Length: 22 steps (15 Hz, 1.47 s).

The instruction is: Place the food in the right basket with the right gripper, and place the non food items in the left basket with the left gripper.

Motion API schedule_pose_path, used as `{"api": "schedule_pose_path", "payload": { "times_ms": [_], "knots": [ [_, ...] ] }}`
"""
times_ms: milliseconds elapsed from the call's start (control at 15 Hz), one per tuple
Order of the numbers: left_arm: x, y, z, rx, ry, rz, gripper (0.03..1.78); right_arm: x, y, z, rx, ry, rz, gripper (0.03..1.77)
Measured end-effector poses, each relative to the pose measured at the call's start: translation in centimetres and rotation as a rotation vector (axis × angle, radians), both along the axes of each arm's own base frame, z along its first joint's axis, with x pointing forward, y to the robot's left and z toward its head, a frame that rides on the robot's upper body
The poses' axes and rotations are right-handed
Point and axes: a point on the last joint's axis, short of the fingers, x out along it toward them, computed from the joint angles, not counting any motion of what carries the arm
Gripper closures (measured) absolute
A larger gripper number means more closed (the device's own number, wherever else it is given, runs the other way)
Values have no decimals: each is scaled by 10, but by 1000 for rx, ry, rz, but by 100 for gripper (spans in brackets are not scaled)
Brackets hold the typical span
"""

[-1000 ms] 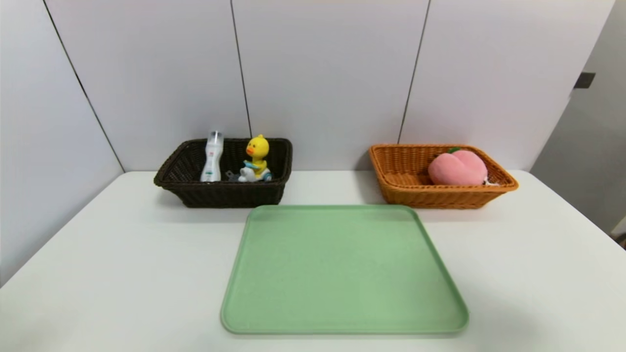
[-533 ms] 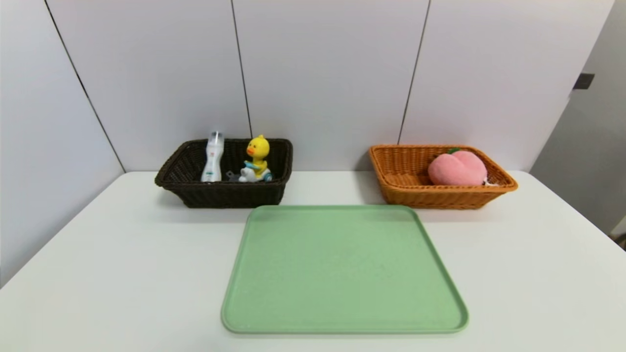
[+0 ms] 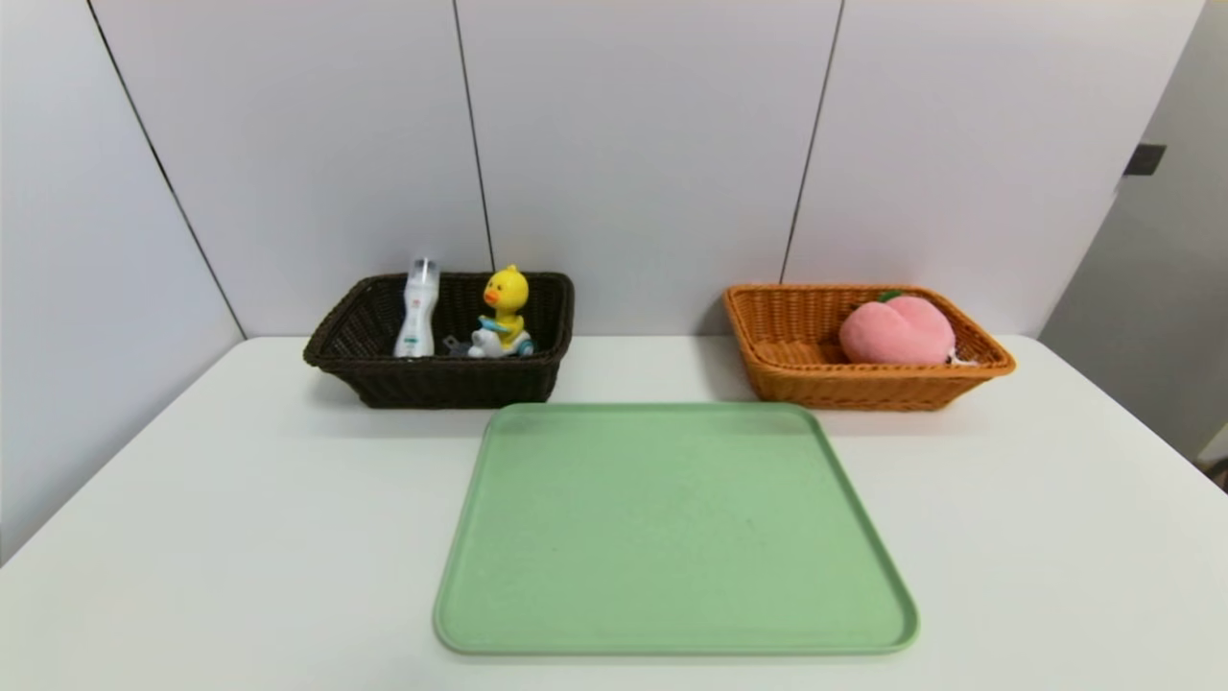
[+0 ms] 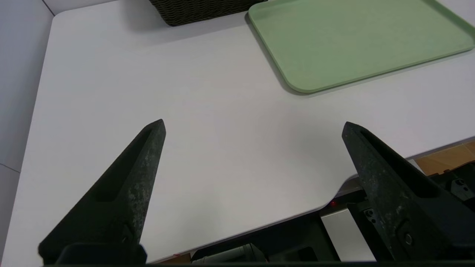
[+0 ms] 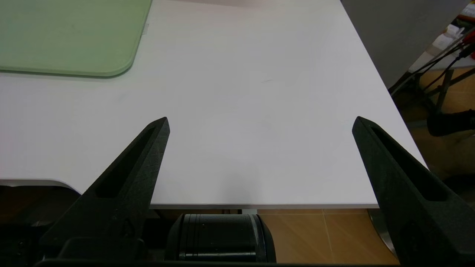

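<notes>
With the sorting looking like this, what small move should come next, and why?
Probably none beyond keeping both open grippers parked over the white table: the pink plush peach sits in the orange-tan wicker basket, and the white bottle and yellow duck toy in the dark brown one.

White wall panels (image 3: 633,163), dark seams.

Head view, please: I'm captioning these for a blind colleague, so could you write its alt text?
A pink plush peach sits in an orange-tan wicker basket on the right; a white bottle and yellow duck toy stand in a dark basket on the left. A green tray lies nearer.
</notes>
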Motion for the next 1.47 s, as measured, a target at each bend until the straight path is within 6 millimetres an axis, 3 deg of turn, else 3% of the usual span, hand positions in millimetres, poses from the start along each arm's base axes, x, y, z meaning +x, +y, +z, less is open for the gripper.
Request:
{"api": "schedule_pose_path", "payload": {
  "times_ms": [200, 400, 733, 867, 1067, 1467],
  "knots": [
    [-1, 0, -19, 7, -8, 11, 12, 0, 1, -3, -2, -112, 33, 10],
    [13, 0, -42, 21, -48, 40, 12, 16, 1, -5, -63, -227, 41, 10],
    [47, 0, -90, 29, -347, 79, 12, 52, 2, -20, -148, -434, 78, 10],
    [52, 1, -99, 29, -495, 117, 12, 62, 2, -30, -157, -509, 91, 10],
    [54, 1, -108, 35, -569, 125, 12, 71, 3, -45, -165, -579, 124, 10],
    [59, 1, -126, 10, -402, 109, 12, 79, 3, -78, -123, -289, 145, 10]
  ]
}}
